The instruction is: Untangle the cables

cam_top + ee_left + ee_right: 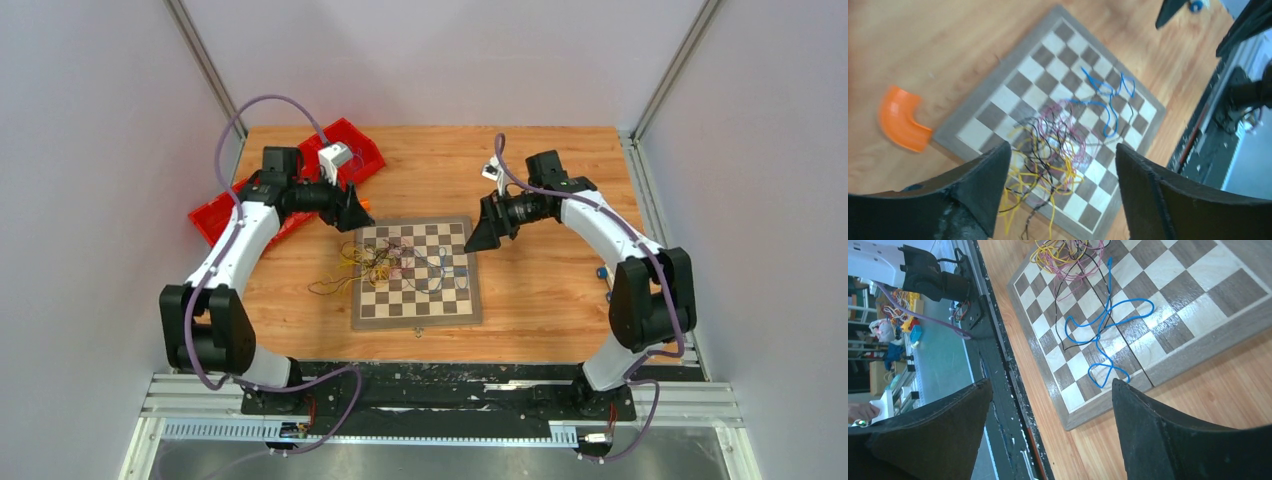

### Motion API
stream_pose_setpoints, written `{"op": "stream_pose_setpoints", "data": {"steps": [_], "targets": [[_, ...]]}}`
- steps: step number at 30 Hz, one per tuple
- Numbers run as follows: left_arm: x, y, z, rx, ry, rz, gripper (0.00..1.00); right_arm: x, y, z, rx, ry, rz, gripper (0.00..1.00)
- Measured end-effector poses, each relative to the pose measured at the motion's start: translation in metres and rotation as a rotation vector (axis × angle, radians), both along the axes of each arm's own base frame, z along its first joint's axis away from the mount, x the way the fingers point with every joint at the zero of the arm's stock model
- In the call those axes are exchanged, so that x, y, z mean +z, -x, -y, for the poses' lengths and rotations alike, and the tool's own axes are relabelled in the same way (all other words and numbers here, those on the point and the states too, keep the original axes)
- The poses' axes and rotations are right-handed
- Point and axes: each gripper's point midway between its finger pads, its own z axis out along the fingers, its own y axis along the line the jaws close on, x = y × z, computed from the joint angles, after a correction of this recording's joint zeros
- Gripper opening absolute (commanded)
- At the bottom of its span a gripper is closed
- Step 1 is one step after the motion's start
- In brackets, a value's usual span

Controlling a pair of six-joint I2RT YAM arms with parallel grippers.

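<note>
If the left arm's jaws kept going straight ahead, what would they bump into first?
Probably the tangle of yellow, pink and black cables on the chessboard, framed between the open jaws; depth is unclear.

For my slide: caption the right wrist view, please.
Open right claw framing a chessboard; looped blue cable beside the tangle.

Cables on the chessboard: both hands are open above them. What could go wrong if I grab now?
1. The yellow, pink and black cables overlap densely below the left hand; a pinch there may catch several and tighten the knot.
2. The blue cable crosses a black one ahead of the right hand; pulling could drag both.
</note>
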Motion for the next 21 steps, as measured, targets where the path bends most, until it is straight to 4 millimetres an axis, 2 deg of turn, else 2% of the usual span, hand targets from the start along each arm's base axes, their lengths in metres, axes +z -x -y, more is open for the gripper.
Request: {"op": "stream_pose_setpoints", "data": {"steps": [1, 3, 9, 16, 21], "targets": [[-0.013, 0.005, 0.003, -0.017, -0.005, -0.04, 0.75, -0.005, -0.001, -0.004, 0.01, 0.004, -0.012, 0.85], [-0.036, 0.012, 0.01, -0.051, -0.018, -0.116, 0.72, -0.014, -0.002, -0.011, 0.028, 0.011, -0.034, 0.83], [-0.067, 0.01, 0.027, -0.12, -0.032, -0.201, 0.73, -0.041, -0.003, -0.026, 0.06, 0.047, -0.077, 0.8], [-0.071, 0.011, 0.035, -0.13, -0.019, -0.195, 0.83, -0.066, 0.007, -0.051, 0.102, 0.17, -0.027, 0.82], [-0.066, 0.016, 0.029, -0.092, -0.016, -0.187, 0.84, -0.096, 0.004, -0.068, 0.102, 0.29, 0.015, 0.73]]}}
